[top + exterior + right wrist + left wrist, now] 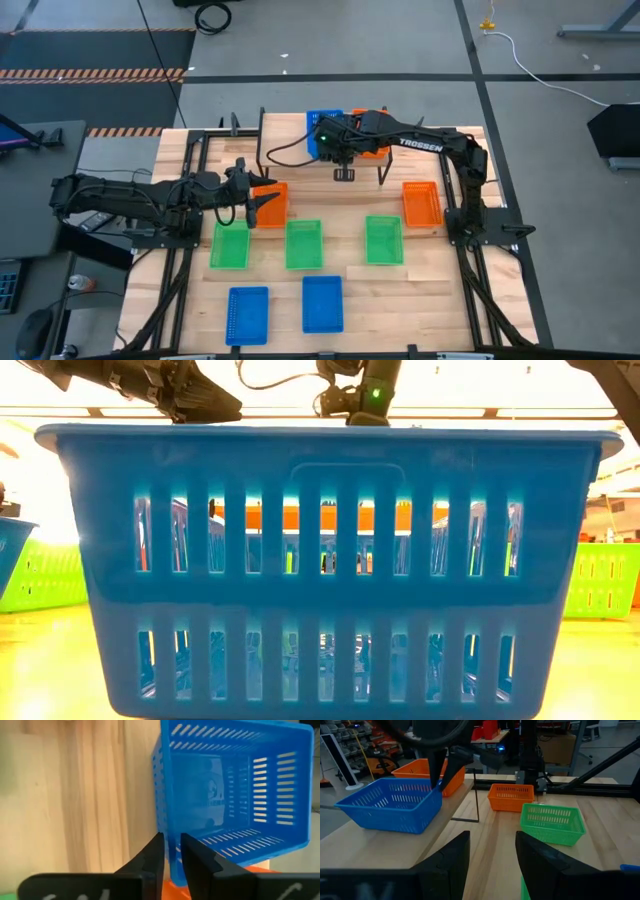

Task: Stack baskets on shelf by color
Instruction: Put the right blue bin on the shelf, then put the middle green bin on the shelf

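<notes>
While the blue basket (235, 790) rests on the shelf (75, 790) at upper centre of the high view, its near wall is pinched by the right tool (172, 851). The left tool (490, 855) is held spread, nearer the orange basket (270, 203) mid-left on the surface (420, 300).

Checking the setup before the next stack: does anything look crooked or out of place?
On the shelf, the blue basket sits turned at an angle to the orange basket behind it. Nothing looks spilled or damaged.

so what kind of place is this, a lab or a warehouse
Likely a robotics lab or workshop: hazard-striped floor tape, a loose floor cable, and storage racks behind the slatted table.
</notes>
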{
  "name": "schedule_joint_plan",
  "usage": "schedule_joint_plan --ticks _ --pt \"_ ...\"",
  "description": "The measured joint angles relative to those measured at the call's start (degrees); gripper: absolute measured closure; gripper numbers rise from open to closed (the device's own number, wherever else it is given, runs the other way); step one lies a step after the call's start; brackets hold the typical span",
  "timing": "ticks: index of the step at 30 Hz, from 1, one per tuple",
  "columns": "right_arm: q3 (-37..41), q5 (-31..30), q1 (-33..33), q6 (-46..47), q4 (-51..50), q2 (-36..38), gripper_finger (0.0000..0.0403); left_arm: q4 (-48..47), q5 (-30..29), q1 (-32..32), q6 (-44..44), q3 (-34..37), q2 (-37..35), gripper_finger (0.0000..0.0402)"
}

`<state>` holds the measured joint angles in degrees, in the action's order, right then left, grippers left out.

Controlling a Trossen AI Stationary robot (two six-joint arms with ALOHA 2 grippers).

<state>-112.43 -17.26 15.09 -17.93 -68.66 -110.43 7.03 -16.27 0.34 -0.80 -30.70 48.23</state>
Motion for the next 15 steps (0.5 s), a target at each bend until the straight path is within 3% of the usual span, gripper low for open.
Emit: schedule_joint_plan --ticks 10,15 --pt "-7.7 4.7 -6.3 8.0 -3.1 0.3 0.0279 -0.2 0.0 0.0 0.0 0.0 0.0 0.0235" --pt "-6.5 9.6 -11.9 15.9 -3.0 0.3 0.0276 -0.6 0.0 0.0 0.0 0.0 -0.8 0.0235"
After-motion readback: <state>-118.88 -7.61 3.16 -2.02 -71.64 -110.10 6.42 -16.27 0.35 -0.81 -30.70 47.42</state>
